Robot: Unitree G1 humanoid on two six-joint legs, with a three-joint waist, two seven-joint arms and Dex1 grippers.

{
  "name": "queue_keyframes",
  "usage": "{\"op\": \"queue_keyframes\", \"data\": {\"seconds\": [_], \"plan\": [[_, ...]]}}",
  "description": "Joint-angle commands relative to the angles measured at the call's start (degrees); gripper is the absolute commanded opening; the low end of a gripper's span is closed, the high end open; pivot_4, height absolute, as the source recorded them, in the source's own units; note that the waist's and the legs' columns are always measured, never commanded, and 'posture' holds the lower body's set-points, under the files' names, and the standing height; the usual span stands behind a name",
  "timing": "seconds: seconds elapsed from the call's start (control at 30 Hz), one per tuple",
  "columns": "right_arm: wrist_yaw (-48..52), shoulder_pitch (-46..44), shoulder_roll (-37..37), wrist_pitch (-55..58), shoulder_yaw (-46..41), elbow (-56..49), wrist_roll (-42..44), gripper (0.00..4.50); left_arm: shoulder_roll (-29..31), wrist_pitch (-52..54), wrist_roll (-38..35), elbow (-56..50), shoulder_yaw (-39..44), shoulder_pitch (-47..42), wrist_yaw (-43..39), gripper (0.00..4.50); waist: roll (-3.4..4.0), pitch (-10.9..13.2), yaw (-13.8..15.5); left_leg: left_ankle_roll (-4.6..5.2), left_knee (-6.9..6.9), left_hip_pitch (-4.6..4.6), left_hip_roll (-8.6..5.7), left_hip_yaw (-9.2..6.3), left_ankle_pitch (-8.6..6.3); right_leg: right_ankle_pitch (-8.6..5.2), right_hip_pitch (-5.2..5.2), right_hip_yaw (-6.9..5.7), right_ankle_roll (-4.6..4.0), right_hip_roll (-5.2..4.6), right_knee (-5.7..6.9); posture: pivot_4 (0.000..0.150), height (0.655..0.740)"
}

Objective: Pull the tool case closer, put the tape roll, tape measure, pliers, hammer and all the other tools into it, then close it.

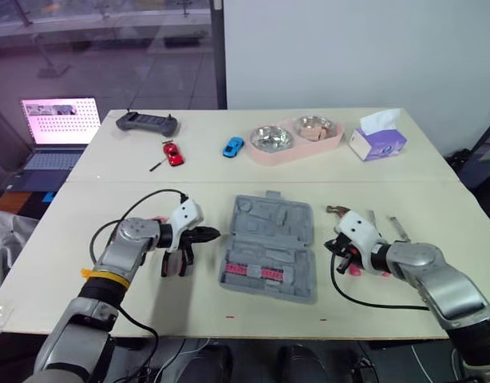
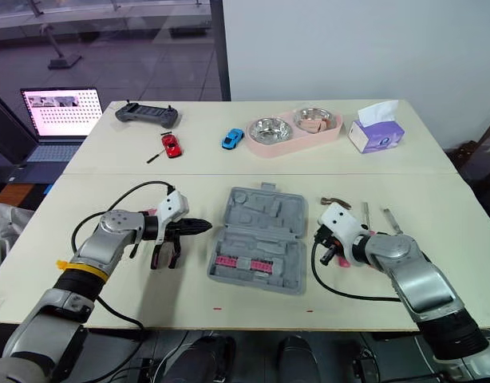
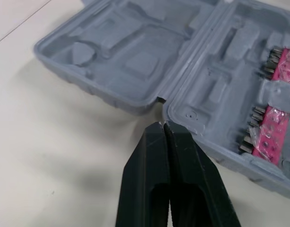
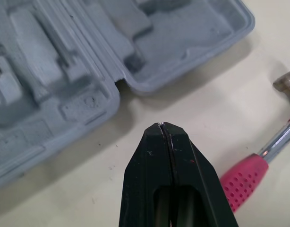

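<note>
- left eye view: the tool case (image 1: 269, 249) lies open on the near table (image 1: 269, 319), between the two arms, and the pull step is not yet done. the left gripper (image 1: 213, 234) points at the case's left edge and the right gripper (image 1: 336, 244) at its right edge.
- left eye view, progress: the hammer (image 1: 338, 211) lies on the table just beside the right gripper, and slim metal tools (image 1: 399, 229) lie further right. loading and closing are not yet done.
- right eye view: a dark two-legged tool (image 2: 163, 257), possibly the pliers, lies under the left gripper, outside the case.
- left wrist view: the left gripper's fingers are pressed together and hold nothing, with the tips just short of the case's hinge notch. this view shows the pink bit strip (image 3: 272, 127) seated in one half and the empty moulded pockets around it.
- right wrist view: the right gripper's fingers are likewise pressed together and empty. the hammer's pink grip and steel neck show close by, outside the case.
</note>
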Motion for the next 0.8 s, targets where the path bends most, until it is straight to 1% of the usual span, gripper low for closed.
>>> {"op": "queue_keyframes", "data": {"seconds": [0.03,0.07,0.2,0.33,0.53,0.8], "plan": [[2.4,-3.7,-0.6,-0.9,2.0,1.3,-2.4,0.00,-0.3,-4.4,3.4,4.1,-1.4,-3.6,-0.2,0.02,-0.01,0.0,0.1,0.02,0.00,0.01,0.01,-0.01,-0.01,0.02,0.00,0.00,0.01,0.01,0.01,0.150,0.7370],[2.7,-4.7,-0.3,-1.2,3.5,2.7,-3.8,0.00,-1.2,-5.2,4.6,5.7,-2.3,-4.4,0.4,0.02,0.00,0.0,0.2,0.18,-0.01,0.01,0.01,-0.04,-0.11,0.02,0.01,-0.01,0.01,0.02,0.03,0.150,0.7370],[3.2,-7.8,1.5,-1.7,7.2,7.9,-7.2,0.00,-3.6,-8.0,8.5,10.8,-4.5,-6.6,1.7,0.02,-0.02,0.0,0.2,0.17,0.05,0.07,0.01,-0.08,-0.08,0.06,0.10,-0.02,0.04,0.04,0.07,0.150,0.7370],[4.3,-10.1,3.0,-2.6,9.9,11.7,-9.9,0.00,-5.7,-9.1,9.8,13.5,-5.1,-7.8,2.2,0.02,-0.02,0.0,0.2,0.18,0.23,-0.02,-0.02,-0.08,-0.08,0.13,0.06,-0.01,0.08,0.04,0.11,0.150,0.7370],[5.6,-12.1,5.9,-4.1,11.4,13.3,-11.7,0.00,-7.3,-10.7,11.0,14.8,-5.7,-7.5,2.5,0.02,-0.01,0.0,0.2,0.18,0.37,-0.02,-0.02,-0.09,-0.09,0.19,0.12,-0.01,0.10,0.05,0.12,0.150,0.7370],[7.3,-12.5,8.1,-3.4,11.8,11.7,-12.7,0.00,-8.1,-10.2,11.5,11.9,-6.3,-4.6,1.7,0.02,0.01,0.0,0.1,0.36,0.65,-0.02,-0.06,-0.11,-0.21,0.24,0.27,-0.02,0.20,0.05,0.12,0.150,0.7370]]}}
